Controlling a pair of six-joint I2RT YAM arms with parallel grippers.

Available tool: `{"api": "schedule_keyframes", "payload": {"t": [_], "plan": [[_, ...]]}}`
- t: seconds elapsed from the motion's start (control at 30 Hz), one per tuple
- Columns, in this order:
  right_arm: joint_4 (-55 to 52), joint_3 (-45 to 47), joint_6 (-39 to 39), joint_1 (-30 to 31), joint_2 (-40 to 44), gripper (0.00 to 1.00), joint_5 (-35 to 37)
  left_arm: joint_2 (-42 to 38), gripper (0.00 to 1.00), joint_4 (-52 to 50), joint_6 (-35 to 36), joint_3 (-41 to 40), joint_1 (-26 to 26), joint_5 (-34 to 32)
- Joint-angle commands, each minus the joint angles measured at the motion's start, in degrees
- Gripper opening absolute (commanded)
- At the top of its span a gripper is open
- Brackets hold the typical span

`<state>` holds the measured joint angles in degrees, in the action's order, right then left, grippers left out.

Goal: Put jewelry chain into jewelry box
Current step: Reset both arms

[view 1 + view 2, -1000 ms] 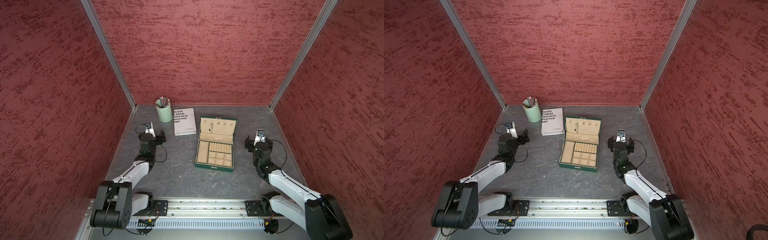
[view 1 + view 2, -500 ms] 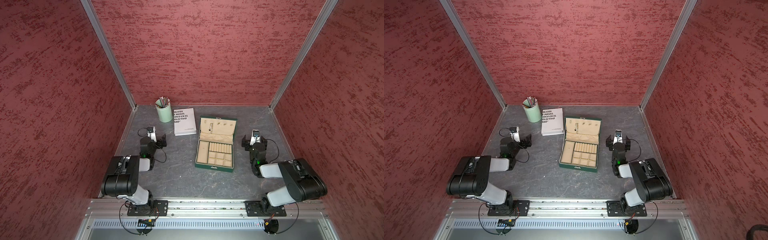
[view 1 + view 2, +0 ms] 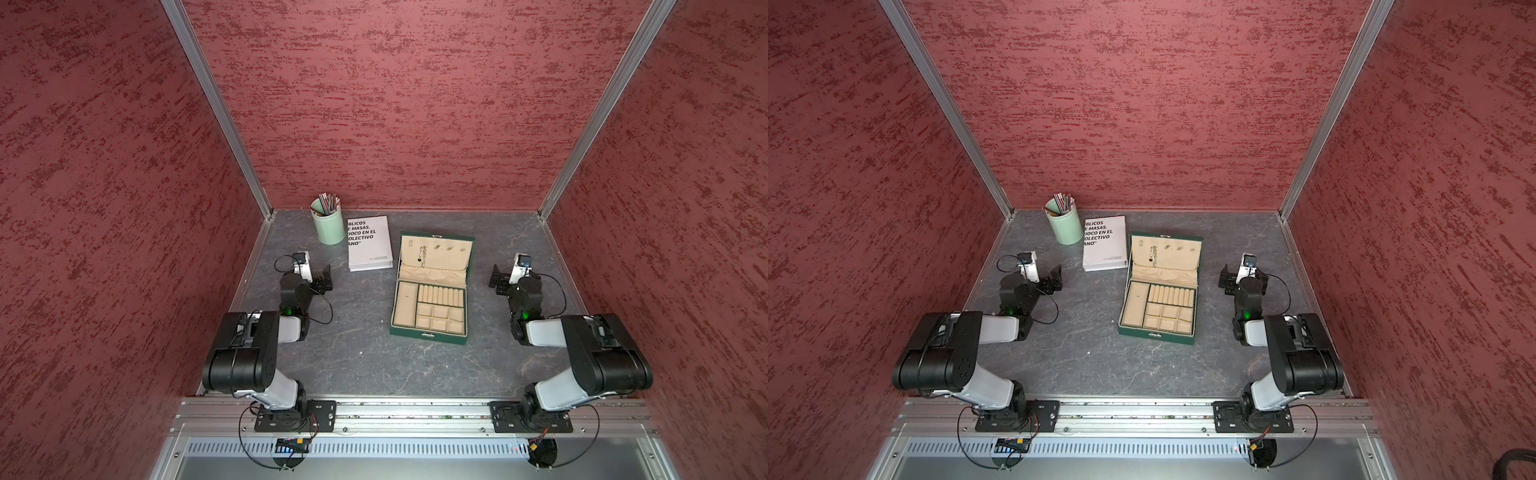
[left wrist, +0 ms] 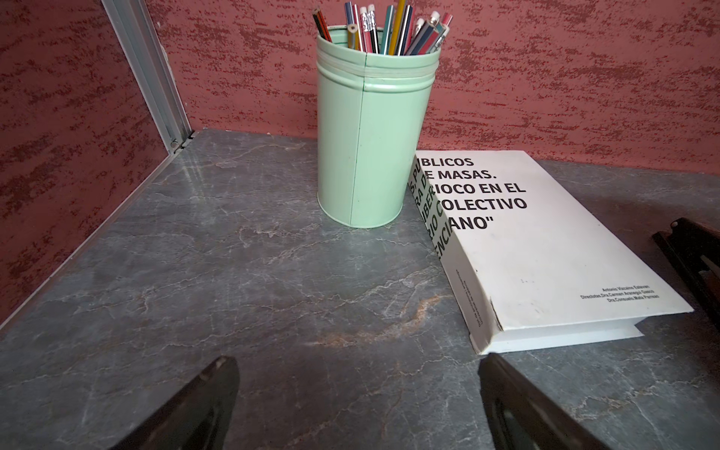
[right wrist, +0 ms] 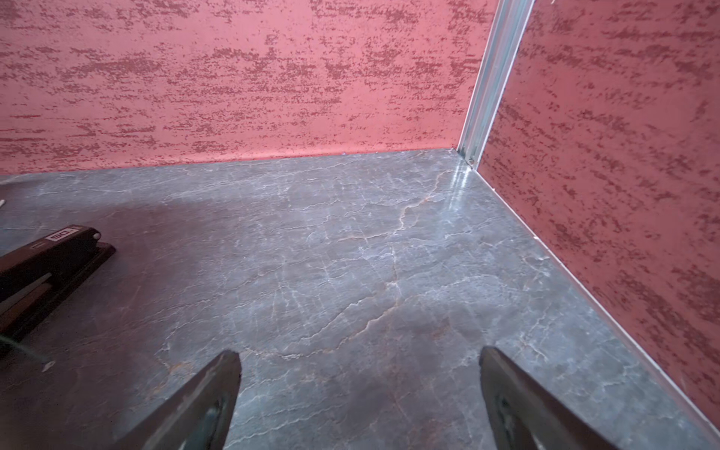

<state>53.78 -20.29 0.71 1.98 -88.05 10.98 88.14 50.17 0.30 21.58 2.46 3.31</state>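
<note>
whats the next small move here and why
Likely no further reach at all: the chain already hangs inside the open lid of the green box, and the left gripper and right gripper are open, empty and well off to either side of it. The job looks done.

The jewelry box (image 3: pixel 446 337) is dark green with beige lining, the pencil cup (image 3: pixel 328 228) mint, the table (image 3: pixel 357 357) grey-veined
</note>
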Motion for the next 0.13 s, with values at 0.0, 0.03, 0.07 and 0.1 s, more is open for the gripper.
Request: {"api": "schedule_keyframes", "payload": {"t": [0.0, 0.03, 0.07, 0.1], "plan": [[-0.2, -0.8, 0.8, -0.2, -0.2, 0.99, -1.2, -0.4, 1.00, 0.5, -0.1, 0.3, -0.1, -0.3], [-0.5, -0.9, 0.8, -0.1, -0.1, 0.99, -1.2, -0.4, 1.00, 0.6, -0.1, 0.3, -0.1, -0.3], [-0.2, -0.8, 0.8, -0.2, -0.1, 0.99, -1.2, -0.4, 1.00, 0.8, 0.0, 0.2, -0.2, -0.4], [-0.4, -0.9, 0.9, -0.2, -0.1, 0.99, -1.2, -0.4, 1.00, 0.9, 0.1, 0.1, -0.3, -0.5]]}}
